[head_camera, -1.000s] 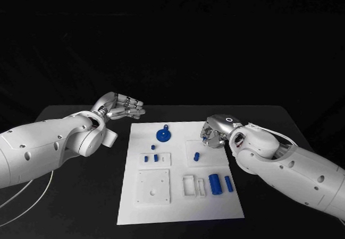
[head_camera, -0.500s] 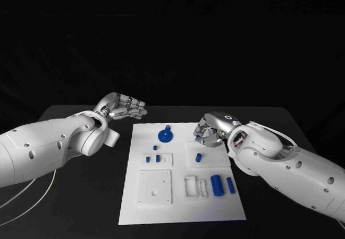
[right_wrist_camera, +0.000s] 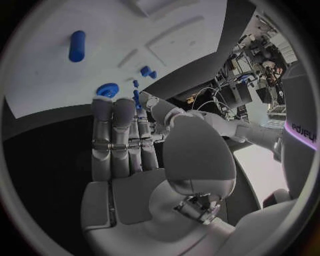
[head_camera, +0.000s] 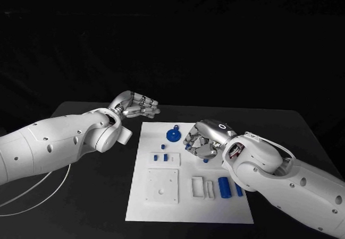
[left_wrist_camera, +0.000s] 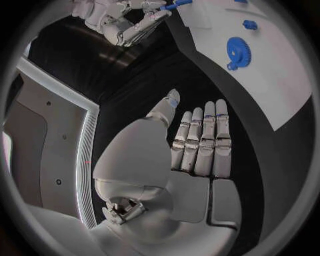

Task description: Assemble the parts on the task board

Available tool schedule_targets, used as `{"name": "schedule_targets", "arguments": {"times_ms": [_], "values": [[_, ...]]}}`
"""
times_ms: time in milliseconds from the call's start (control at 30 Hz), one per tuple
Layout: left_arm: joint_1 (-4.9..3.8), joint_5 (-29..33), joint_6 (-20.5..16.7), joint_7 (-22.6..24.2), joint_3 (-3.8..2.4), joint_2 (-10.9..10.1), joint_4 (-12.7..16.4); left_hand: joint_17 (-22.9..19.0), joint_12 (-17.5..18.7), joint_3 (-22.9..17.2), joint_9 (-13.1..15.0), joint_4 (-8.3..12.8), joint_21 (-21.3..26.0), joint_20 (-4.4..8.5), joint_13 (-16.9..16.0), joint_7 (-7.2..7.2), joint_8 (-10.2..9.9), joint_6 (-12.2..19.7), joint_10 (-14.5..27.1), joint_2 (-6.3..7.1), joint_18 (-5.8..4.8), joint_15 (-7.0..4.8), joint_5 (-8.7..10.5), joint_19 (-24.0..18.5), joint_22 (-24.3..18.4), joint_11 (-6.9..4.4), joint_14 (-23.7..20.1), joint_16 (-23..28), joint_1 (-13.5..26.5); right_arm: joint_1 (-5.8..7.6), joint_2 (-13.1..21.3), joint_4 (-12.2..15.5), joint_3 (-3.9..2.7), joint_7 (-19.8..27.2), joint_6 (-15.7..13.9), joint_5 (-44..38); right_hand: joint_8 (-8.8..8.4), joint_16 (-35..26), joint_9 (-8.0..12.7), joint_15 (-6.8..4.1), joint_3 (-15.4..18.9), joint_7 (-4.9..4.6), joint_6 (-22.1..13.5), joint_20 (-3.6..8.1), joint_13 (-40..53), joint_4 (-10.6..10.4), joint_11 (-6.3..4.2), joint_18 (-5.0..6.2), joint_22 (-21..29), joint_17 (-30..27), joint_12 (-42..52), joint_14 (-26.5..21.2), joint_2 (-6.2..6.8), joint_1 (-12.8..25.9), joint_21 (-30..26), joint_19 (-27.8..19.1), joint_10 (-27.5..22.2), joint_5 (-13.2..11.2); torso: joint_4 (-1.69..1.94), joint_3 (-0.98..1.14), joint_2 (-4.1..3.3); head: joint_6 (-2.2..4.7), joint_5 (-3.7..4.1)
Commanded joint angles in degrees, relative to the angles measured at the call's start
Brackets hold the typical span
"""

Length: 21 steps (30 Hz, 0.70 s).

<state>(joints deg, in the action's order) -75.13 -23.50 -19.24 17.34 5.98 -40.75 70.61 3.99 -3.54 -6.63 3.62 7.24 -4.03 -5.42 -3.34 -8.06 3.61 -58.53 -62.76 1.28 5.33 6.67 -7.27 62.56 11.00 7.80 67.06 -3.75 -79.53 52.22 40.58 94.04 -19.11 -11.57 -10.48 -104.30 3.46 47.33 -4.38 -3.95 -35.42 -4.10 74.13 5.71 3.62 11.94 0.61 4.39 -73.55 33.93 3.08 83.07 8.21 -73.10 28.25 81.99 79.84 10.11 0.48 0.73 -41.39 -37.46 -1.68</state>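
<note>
White board: my task board lies in the middle of the black table, its long sides running from the near edge toward the far edge
Gear: a blue toothed wheel lies flat near the board's far left corner; my left wrist view shows it too
Small pegs: two short blue pieces stand side by side on the board's left half, a smaller one just beyond them
Cylinders: a thick blue one and a thinner one lie by the board's right edge, beside a white open frame
Square plate: a white raised square sits at the board's near left
Left hand: my left hand hangs above the table off the board's far left corner, fingers straight and together, grasping nothing
Right hand: my right hand hovers over the board's far right part; my thumb and a fingertip pinch a slim blue pin; the other fingers are curled
</note>
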Motion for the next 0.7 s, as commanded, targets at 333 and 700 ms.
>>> {"name": "schedule_targets", "arguments": {"times_ms": [333, 700], "values": [[-0.07, 0.92, -0.68, 0.73, -0.06, 1.16, -0.04, -0.06, -0.02, 0.19, -0.07, -0.29, -0.22, -0.37, 0.02, -0.36, 0.19, -0.14, 0.16, 0.01, -0.39, 0.15, -0.04, 0.09, -0.46, 0.07, -0.46, 0.23, 0.09, -0.18, -2.62, 0.51, 5.23, 0.26, 0.1, -6.37, 0.19, -0.08, 0.0, -0.31, 0.09, 0.02, 0.32, -0.25, 0.06, 0.11, 0.1, 0.96, -3.4, -0.03, 0.43, -0.1, -0.43, -0.18, 1.96, 0.98, 0.08, -0.38, 0.06, 0.05, -0.1, -1.18, -2.25], [-0.07, 1.04, -0.48, 0.48, -0.05, 1.99, -0.29, -0.06, -0.02, 0.2, -0.06, -0.3, -0.21, -0.38, 0.01, -0.41, 0.19, -0.01, 0.18, 0.03, -0.39, 0.16, -0.04, 0.08, -0.52, 0.08, -0.49, 0.24, 0.09, -0.42, -3.73, 0.18, 7.68, -0.2, 0.67, -8.36, 0.22, -0.08, 0.04, -0.39, 0.04, 0.07, 0.41, -0.12, 0.04, 0.23, 0.09, 0.98, -4.0, -0.11, 0.36, -0.06, -0.48, -0.19, 1.16, 1.22, 0.09, -0.83, 0.0, 0.03, -0.01, -2.32, -3.71]]}}
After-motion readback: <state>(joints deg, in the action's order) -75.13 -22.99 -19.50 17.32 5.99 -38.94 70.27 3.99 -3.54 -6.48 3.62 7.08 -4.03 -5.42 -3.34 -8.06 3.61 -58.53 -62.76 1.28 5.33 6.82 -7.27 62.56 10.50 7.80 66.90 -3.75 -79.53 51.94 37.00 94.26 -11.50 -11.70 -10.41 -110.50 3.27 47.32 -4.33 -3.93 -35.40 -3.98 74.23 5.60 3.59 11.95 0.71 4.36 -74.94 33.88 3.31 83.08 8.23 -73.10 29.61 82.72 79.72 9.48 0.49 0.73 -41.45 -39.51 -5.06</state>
